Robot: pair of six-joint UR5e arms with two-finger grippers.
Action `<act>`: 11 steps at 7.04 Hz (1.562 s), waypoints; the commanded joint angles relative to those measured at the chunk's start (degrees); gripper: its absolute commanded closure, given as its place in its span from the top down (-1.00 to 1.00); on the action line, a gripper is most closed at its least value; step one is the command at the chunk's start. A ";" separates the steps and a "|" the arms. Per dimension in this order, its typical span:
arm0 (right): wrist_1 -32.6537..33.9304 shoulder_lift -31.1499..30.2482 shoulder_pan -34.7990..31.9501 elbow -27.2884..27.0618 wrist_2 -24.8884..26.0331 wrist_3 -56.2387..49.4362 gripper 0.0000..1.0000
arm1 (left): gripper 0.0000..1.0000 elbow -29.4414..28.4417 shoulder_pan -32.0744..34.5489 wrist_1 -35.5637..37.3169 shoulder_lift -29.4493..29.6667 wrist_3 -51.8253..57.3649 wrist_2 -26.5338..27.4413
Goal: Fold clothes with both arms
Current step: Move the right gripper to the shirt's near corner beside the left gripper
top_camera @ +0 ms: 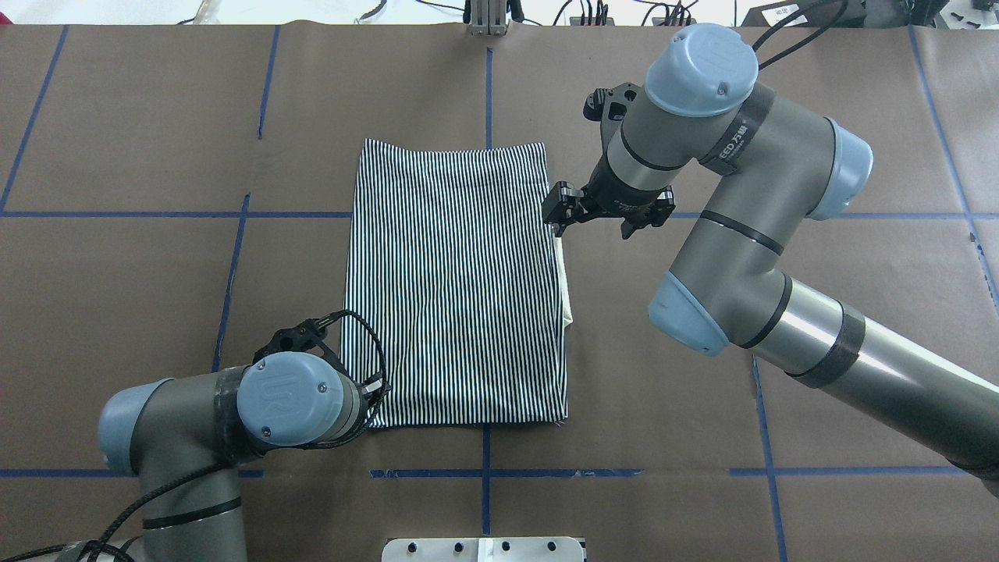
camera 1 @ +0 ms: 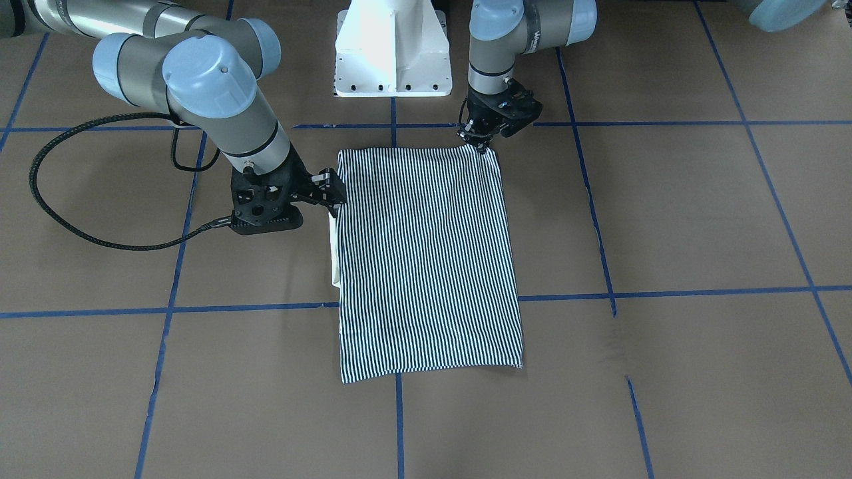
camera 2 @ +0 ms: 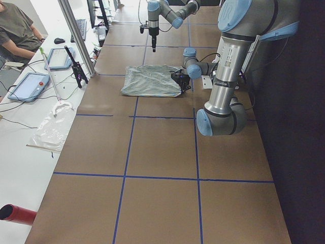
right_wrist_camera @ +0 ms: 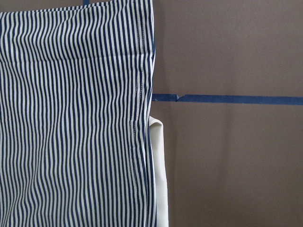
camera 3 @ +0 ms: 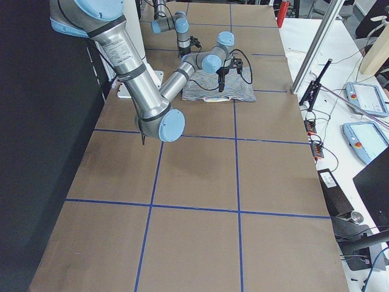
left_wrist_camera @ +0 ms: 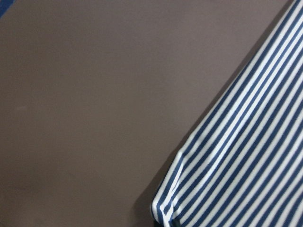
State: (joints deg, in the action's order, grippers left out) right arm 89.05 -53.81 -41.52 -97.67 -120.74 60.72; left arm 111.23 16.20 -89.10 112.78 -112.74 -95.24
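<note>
- Skirt or shorts, by the look of it: thin navy-and-white stripes, already folded into a tall rectangle. It lies flat near the middle of the brown worktop, in front of the robot's base.
- A strip of cream pocket lining pokes out from under the long edge on the right arm's side.
- Likely handling: light, soft and limp, not fragile. It should sag and drape once lifted, and the stacked layers may slide over each other.
- Best hold, as I judge it: a corner or an edge, pinching all layers together so the tucked-in parts do not spill out.
- Left claw: at the corner nearest the base. Its wrist view shows that corner raised off the worktop, so it appears to be pinching the cloth.
- Right claw: just beside the long edge near the pocket lining. It looks spread and holds nothing.
- Containers: none appear in these views.
</note>
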 commanded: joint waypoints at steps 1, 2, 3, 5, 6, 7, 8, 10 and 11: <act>-0.45 -0.24 1.00 -0.85 0.15 7.34 1.00 | -1.00 2.76 0.58 0.07 -0.10 4.88 -0.04; -0.63 -1.20 3.53 -3.11 1.28 16.01 1.00 | -1.00 2.68 0.58 0.07 -0.10 7.42 0.14; -0.63 -1.21 8.69 -4.88 8.60 28.98 1.00 | -1.00 2.50 0.76 -0.02 -0.10 8.23 0.23; -0.20 -1.65 17.75 -5.86 18.83 44.49 1.00 | -1.00 2.33 1.28 -0.11 -0.10 9.02 0.23; 0.15 -0.87 18.84 -5.86 19.92 51.62 1.00 | -1.00 2.24 1.55 -0.11 -0.10 9.29 0.23; 0.24 -0.69 21.20 -5.25 20.28 56.91 1.00 | -1.00 2.24 1.64 -0.19 -0.02 9.29 0.23; 0.33 -0.77 23.05 -4.72 22.37 58.62 1.00 | -1.00 2.41 1.72 -0.20 0.16 9.29 0.23; 1.56 -0.60 24.82 -3.14 24.41 60.75 1.00 | -1.00 2.68 2.34 -0.20 0.16 9.47 0.23; 1.56 -0.68 25.26 -2.35 24.50 60.83 1.00 | -1.00 2.68 2.60 -0.20 0.16 9.47 0.23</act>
State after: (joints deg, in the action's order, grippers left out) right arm 90.47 -54.45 -16.99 -100.96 -96.64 121.08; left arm 113.86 18.49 -89.30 112.93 -103.31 -95.01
